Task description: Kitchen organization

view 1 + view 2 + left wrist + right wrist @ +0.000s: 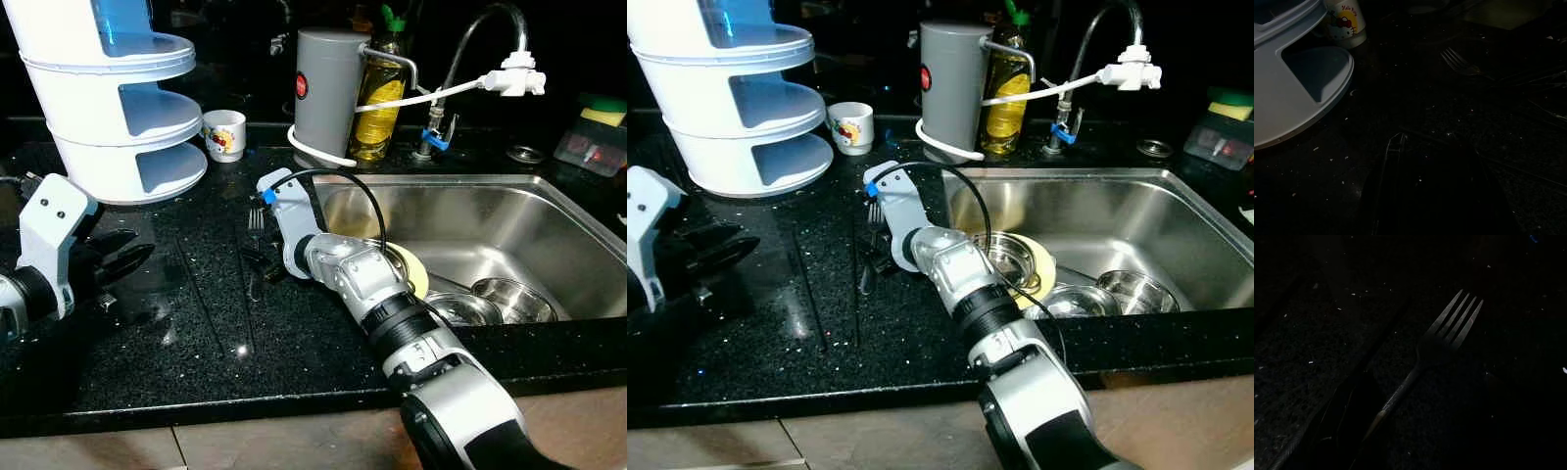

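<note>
A metal fork point(256, 219) lies on the black speckled counter point(196, 323) just left of the sink, tines pointing to the back; the right wrist view looks down at a slant on the fork point(1449, 328). My right gripper point(259, 262) is stretched across from the sink side and sits low over the fork's handle. It is too dark to see how its jaws stand. My left gripper point(125, 253) rests open at the counter's left, in front of the white tiered rack point(118, 108), holding nothing. From the left wrist I see the fork point(1462, 63) and the rack's lowest tier point(1298, 93).
A small cartoon mug point(224, 134) stands by the rack. At the back are a grey canister point(326, 88), an oil bottle point(377, 98) and the faucet point(470, 49). The steel sink point(549, 225) holds metal bowls point(509, 299) and a yellow plate point(418, 274).
</note>
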{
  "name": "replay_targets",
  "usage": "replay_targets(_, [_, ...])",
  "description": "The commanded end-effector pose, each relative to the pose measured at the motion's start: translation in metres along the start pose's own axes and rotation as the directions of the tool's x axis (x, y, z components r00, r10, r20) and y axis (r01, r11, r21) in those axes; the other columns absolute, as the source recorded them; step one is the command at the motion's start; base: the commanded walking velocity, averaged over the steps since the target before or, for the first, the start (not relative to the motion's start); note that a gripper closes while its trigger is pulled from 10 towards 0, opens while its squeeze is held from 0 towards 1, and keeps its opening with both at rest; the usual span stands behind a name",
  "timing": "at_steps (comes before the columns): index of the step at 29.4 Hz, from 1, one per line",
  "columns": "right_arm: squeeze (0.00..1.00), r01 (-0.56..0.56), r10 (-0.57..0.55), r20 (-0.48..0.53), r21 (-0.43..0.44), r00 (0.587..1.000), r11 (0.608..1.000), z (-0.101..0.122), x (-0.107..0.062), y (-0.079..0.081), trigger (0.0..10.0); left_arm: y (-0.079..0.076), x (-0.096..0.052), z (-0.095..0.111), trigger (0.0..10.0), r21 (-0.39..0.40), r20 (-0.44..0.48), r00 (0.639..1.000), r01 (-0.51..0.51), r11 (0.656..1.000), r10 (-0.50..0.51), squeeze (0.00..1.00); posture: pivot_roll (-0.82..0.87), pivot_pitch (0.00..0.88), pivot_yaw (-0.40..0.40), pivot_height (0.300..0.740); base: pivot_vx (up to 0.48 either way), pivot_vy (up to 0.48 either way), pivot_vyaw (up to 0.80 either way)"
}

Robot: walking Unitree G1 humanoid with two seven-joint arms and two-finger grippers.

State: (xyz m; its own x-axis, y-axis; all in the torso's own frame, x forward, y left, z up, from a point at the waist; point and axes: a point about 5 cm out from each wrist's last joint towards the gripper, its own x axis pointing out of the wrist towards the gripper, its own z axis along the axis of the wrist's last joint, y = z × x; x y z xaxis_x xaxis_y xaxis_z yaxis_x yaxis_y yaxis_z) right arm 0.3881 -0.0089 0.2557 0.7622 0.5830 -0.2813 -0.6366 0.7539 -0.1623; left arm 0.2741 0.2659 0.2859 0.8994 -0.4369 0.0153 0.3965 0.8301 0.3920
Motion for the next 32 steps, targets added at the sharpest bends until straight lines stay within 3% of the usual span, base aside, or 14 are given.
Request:
replay_targets(1, [0.0, -0.009, 0.011, -0.115, 0.018, 0.993, 1.0, -0.026, 0.002, 0.001, 10.0, -0.002, 0.0, 0.002, 10.0, 0.021, -0.017, 1.0, 0.022, 1.0, -0.021, 0.0, 0.08, 0.116, -0.077, 0.74, 0.0, 0.0, 0.0])
replay_targets(2, [0.0, -0.013, 0.017, -0.118, 0.031, 0.993, 0.999, -0.027, 0.003, 0.001, 8.2, -0.002, 0.0, 0.002, 10.0, 0.021, -0.017, 1.0, 0.023, 1.0, -0.023, 0.0, 0.08, 0.116, -0.077, 0.74, 0.0, 0.0, 0.0])
replay_targets(4, [0.0, -0.016, 0.021, -0.12, 0.04, 0.993, 0.999, -0.028, 0.003, 0.002, 8.2, -0.002, 0.0, 0.002, 10.0, 0.021, -0.017, 1.0, 0.024, 0.999, -0.024, 0.0, 0.08, 0.116, -0.077, 0.74, 0.0, 0.0, 0.0])
replay_targets(5, [0.0, -0.022, 0.027, -0.123, 0.048, 0.992, 0.999, -0.029, 0.003, 0.002, 2.1, -0.002, 0.0, 0.002, 10.0, 0.021, -0.018, 1.0, 0.025, 0.999, -0.024, 0.0, 0.08, 0.116, -0.077, 0.74, 0.0, 0.0, 0.0])
replay_targets(6, [0.0, -0.027, 0.034, -0.125, 0.055, 0.992, 0.998, -0.031, 0.003, 0.003, 1.4, -0.002, 0.0, 0.002, 10.0, 0.021, -0.019, 1.0, 0.025, 0.999, -0.025, 0.0, 0.08, 0.116, -0.077, 0.74, 0.0, 0.0, 0.0])
replay_targets(7, [0.0, -0.028, 0.035, -0.126, 0.056, 0.991, 0.998, -0.031, 0.002, 0.003, 0.0, -0.002, 0.0, 0.002, 10.0, 0.021, -0.019, 1.0, 0.026, 0.999, -0.025, 0.0, 0.08, 0.116, -0.077, 0.74, 0.0, 0.0, 0.0])
replay_targets(25, [0.0, -0.016, 0.024, -0.132, 0.059, 0.991, 0.998, -0.033, -0.001, -0.004, 0.0, -0.004, 0.002, 0.001, 10.0, 0.019, -0.019, 0.999, 0.033, 0.999, -0.033, 0.0, 0.07, 0.123, -0.073, 0.74, 0.0, 0.0, 0.0])
replay_targets(31, [0.0, 0.013, -0.003, -0.107, 0.095, 0.994, 0.995, -0.029, -0.006, -0.015, 0.0, -0.005, 0.004, 0.003, 10.0, 0.002, 0.012, 0.999, 0.041, 0.999, -0.041, 0.0, 0.07, 0.122, -0.068, 0.74, 0.0, 0.0, 0.0])
replay_targets(32, [0.0, 0.037, -0.028, -0.084, 0.106, 0.996, 0.994, -0.023, -0.009, -0.024, 0.0, -0.007, 0.006, 0.007, 10.0, -0.004, 0.037, 0.998, 0.048, 0.999, -0.048, 0.0, 0.08, 0.119, -0.063, 0.74, 0.0, 0.0, 0.0])
